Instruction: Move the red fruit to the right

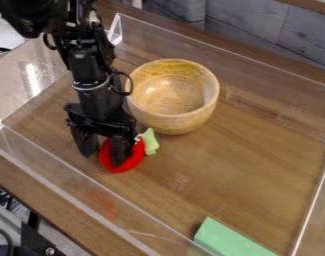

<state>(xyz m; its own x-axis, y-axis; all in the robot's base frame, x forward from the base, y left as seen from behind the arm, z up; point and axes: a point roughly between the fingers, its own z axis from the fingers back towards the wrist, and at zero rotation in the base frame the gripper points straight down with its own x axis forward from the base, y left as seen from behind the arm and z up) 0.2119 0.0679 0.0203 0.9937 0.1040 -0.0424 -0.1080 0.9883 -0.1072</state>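
- Fruit first: the red fruit sits on the wooden worktop, near its lower-left edge in my view, with the green leafy bit at its upper right.
- My gripper is low at the fruit, its fingers spread apart; one crosses in front of the red surface, the other stands to its left. I see no closed grip, though I can't tell whether that front finger touches.
- I judge the step in hand to be the sideways shift itself, either lining up for it or letting go after a part of it.
- Plenty of worktop lies to the right, so I take the move as unfinished.
- Next, I'd settle the fingers around the fruit, close gently and carry it right, keeping below the wooden bowl and short of the green block by the bottom edge.
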